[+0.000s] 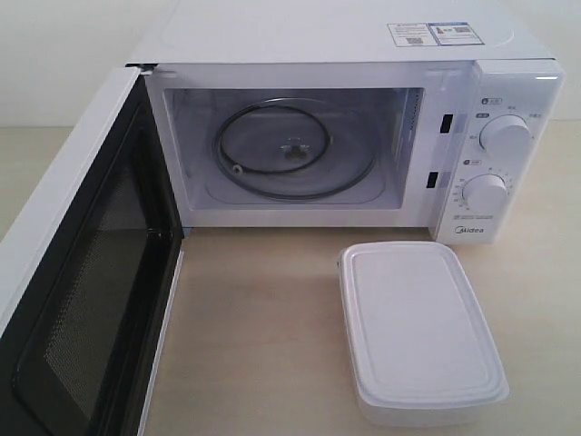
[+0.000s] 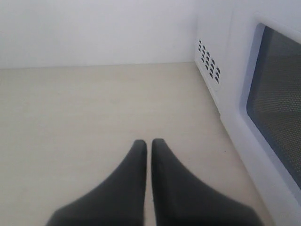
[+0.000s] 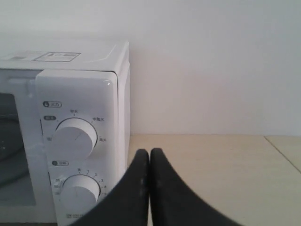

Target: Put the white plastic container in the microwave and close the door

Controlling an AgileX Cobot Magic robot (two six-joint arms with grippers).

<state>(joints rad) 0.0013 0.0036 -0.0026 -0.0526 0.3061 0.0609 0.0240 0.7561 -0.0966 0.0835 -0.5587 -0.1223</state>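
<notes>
Microwave (image 1: pixel 318 36), white and boxy with two round dials (image 1: pixel 505 136) on its right panel, stands on a pale wooden table (image 1: pixel 263 318) with its white side-hinged door (image 1: pixel 82 300) swung wide open to the left, black inner frame showing. A round glass turntable (image 1: pixel 290 150) lies bare inside. The shallow rectangular white plastic container (image 1: pixel 419 331), lid on, rests on the table just in front of the dial panel, outside the cavity. The left gripper (image 2: pixel 149 143) hovers beside the door's outer face, black fingers pressed together on nothing. The right gripper (image 3: pixel 149 153), fingers likewise together and empty, hangs near the dials.
</notes>
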